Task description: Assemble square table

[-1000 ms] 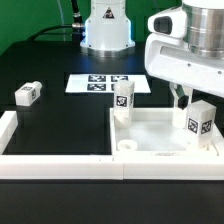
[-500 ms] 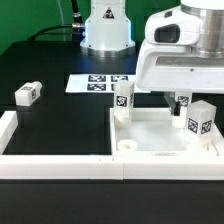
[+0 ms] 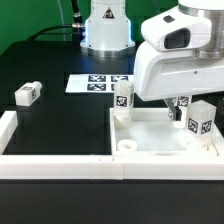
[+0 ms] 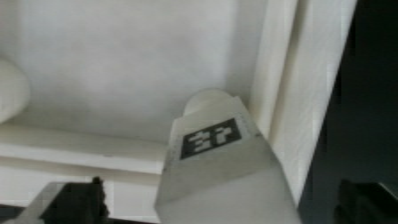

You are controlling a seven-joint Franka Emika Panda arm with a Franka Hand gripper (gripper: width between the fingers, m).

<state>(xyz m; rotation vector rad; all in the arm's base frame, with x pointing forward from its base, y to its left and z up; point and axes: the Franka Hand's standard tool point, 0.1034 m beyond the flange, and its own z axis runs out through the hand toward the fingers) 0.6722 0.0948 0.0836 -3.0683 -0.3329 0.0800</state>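
Two tagged legs (image 3: 123, 98) stand upright on tabletop (image 3: 155, 135).

The black table (image 3: 60, 125) is open across its middle, from the lying leg (image 3: 27, 93) near the exterior view's left edge to the square top (image 3: 150, 135). Inside the top's rim, bare floor runs between the corner leg (image 3: 123, 98), upright in the far left corner, and the rim leg (image 3: 200, 122), upright by the right rim. The arm (image 3: 175, 60) hangs low over the far right corner, crowding the rim leg. A front rail (image 3: 60, 165) walls the table's near edge.

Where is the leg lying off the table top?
The leg lies at the exterior view's left on the black table, left of the marker board.
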